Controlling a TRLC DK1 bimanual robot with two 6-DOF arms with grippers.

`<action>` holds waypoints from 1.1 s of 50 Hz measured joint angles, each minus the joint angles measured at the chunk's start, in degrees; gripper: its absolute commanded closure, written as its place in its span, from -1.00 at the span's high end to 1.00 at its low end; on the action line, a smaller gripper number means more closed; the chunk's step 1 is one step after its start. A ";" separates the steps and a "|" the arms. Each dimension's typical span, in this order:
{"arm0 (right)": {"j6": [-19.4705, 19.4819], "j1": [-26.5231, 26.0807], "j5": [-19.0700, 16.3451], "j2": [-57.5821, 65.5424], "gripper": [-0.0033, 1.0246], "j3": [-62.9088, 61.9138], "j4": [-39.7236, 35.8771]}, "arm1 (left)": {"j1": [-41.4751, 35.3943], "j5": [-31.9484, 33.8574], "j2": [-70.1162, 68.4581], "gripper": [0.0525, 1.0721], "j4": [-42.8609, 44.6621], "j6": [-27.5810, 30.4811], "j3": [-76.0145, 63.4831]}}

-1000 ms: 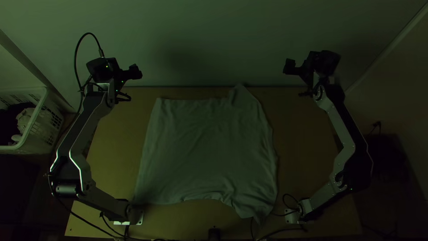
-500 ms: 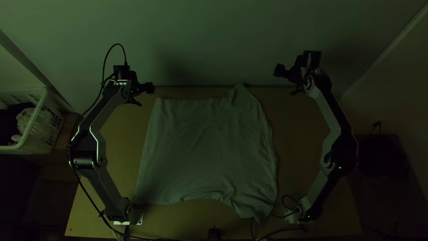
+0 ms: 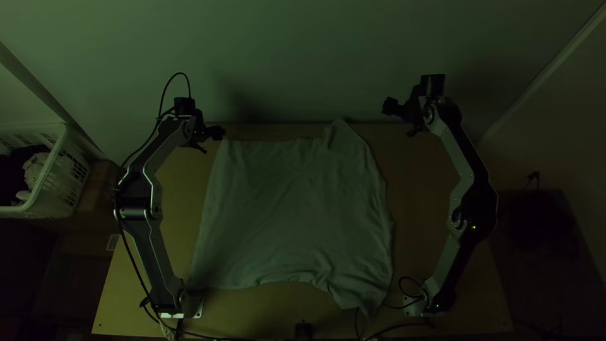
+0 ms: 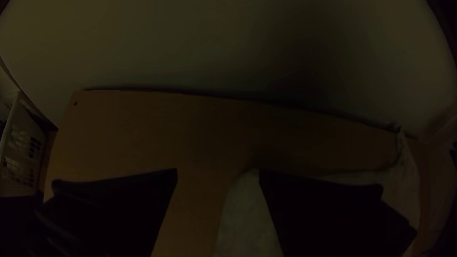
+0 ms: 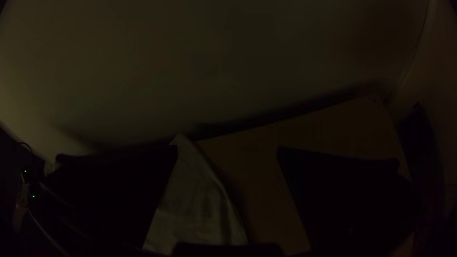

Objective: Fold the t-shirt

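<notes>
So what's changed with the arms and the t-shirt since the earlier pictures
In the top view, the left gripper moved right and down, towards the t-shirt; the right gripper moved left and slightly down. Nothing was gripped or let go. The t-shirt stayed as it lay.

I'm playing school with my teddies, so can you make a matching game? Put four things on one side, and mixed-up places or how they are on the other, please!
Things
1. T-shirt
2. Basket
3. Left pincer
4. Right pincer

Places and states (as the top view shows them)
A. Open, close to the shirt's far left corner
B. Pale, with little holes, off the table's left side
C. Open, off to the right of the shirt's pointy far corner
D. Lying on the table, between the two arms

Right pairs
1-D, 2-B, 3-A, 4-C
</notes>
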 measured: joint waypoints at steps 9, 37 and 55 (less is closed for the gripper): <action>0.00 0.68 -0.02 0.44 0.86 0.15 -0.07 | -0.11 -0.02 3.41 0.55 -0.70 0.00 1.92; 0.37 2.08 -0.09 3.23 0.86 0.17 -1.11 | -3.26 -1.40 8.98 0.55 -0.90 0.26 5.60; 0.37 2.45 -0.22 5.92 0.86 0.76 -2.01 | -4.70 -3.58 9.90 -0.95 -0.72 1.73 6.60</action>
